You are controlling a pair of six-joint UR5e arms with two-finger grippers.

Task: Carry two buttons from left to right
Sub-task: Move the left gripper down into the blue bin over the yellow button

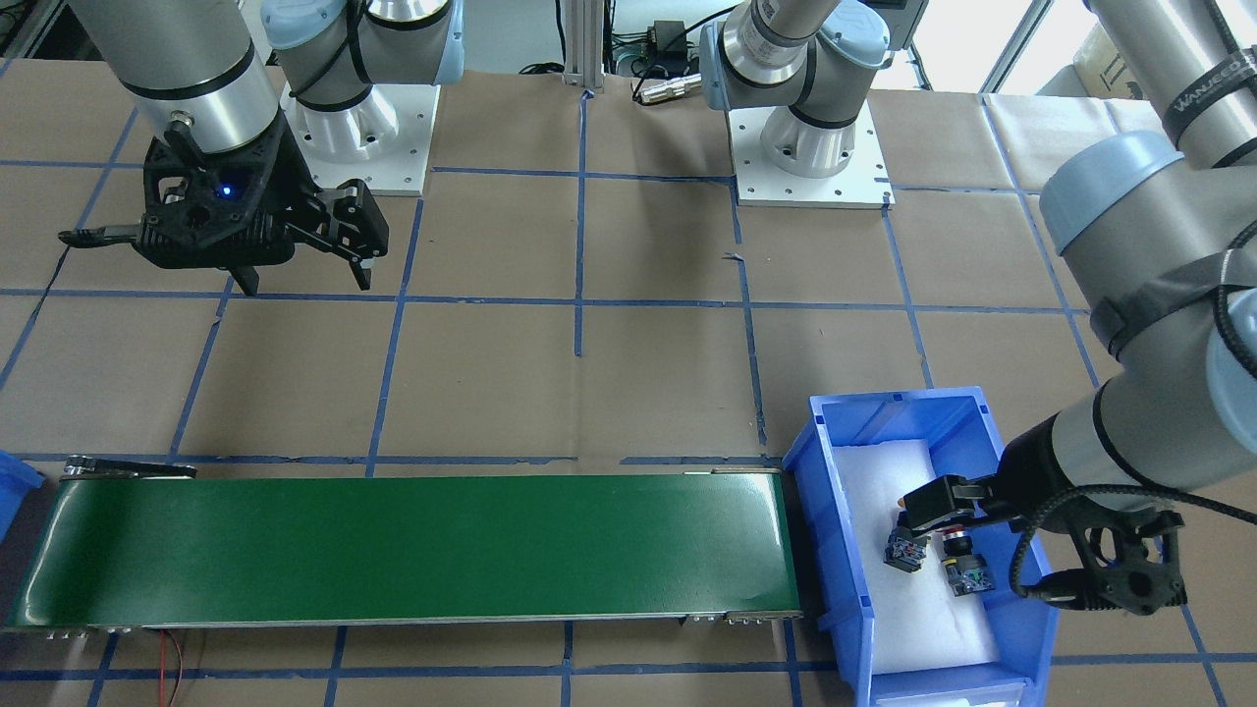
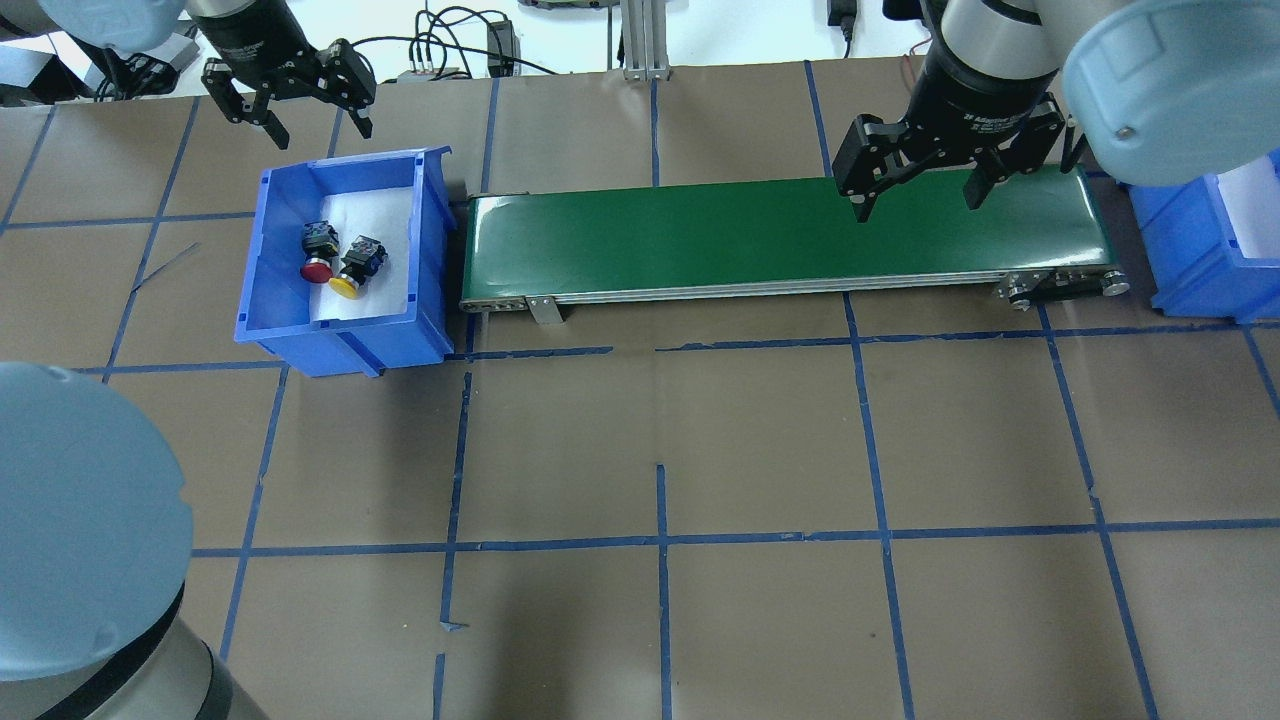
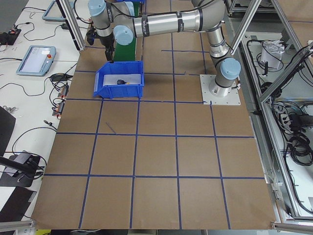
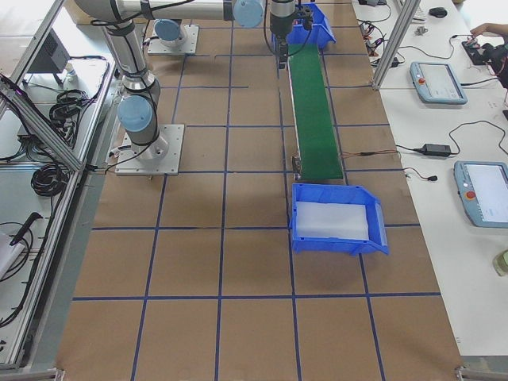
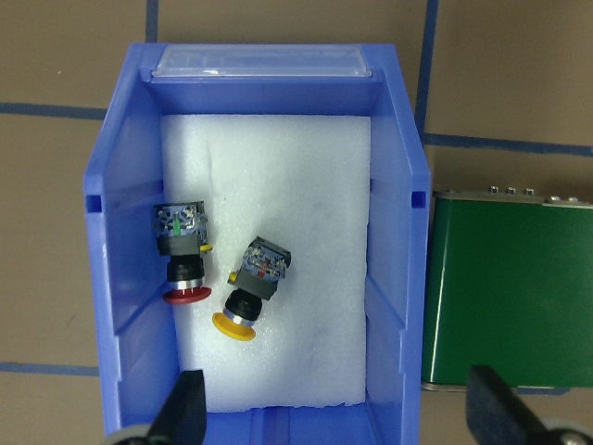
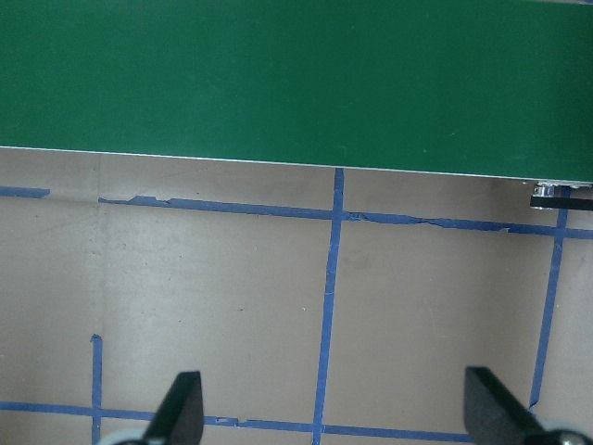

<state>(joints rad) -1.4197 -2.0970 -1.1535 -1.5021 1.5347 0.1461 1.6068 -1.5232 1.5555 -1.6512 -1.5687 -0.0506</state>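
Buttons: red-capped button [image 5: 183, 250] and yellow-capped button [image 5: 248, 286] are lying on their sides, just beside each other, in the left bin [image 2: 345, 160], not yet picked.
Left gripper [image 2: 322, 130]: is hovering over the bin's far edge, fingers spread wide and empty, apparently lining up a pick.
Right gripper [image 2: 918, 205]: is hanging above the table beside the conveyor belt [image 2: 700, 235], fingers apart and holding nothing, probably posted to receive.

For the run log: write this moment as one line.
red button, yellow button: in blue bin | left tool: open above it | right tool: open, over table beside conveyor
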